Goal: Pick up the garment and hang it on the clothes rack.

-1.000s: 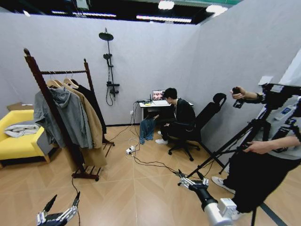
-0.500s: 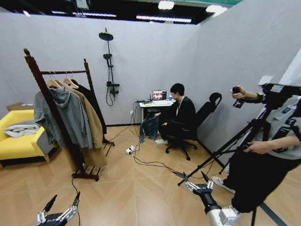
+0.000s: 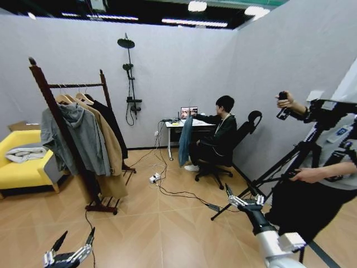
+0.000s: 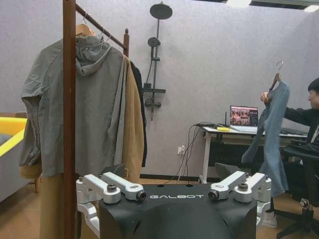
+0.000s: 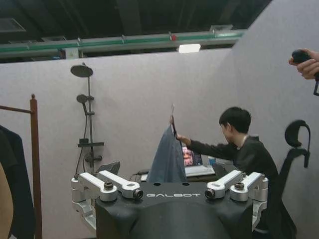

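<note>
Since the earlier frames, the seated person at the far desk has lifted the dark teal long-sleeved garment (image 3: 185, 140) up off the floor side and now holds it aloft by its wooden hanger with one hand (image 4: 264, 97), and the right gripper (image 3: 244, 199) has shifted rightward and slightly forward in the head view. Garment location: at about 12 o'clock from the robot, across the room beside the white desk (image 3: 174, 125), hanging free from the raised hanger, well apart from both grippers. The tall dark reddish-brown wooden clothes rack (image 3: 53, 111) stands at about 10 o'clock, carrying a grey hoodie (image 3: 78, 137), a tan coat (image 3: 109, 146) and a black coat (image 3: 111, 125) on its top bar. Right gripper: extended low at about 2 o'clock over the wooden floor (image 3: 156, 223), fingers spread apart, holding nothing. Left gripper (image 3: 72, 245): low at about 10 to 11 o'clock near the frame edge, fingers likewise apart and empty. A yellow sofa (image 3: 19, 167) sits at 9 o'clock behind the rack.
</note>
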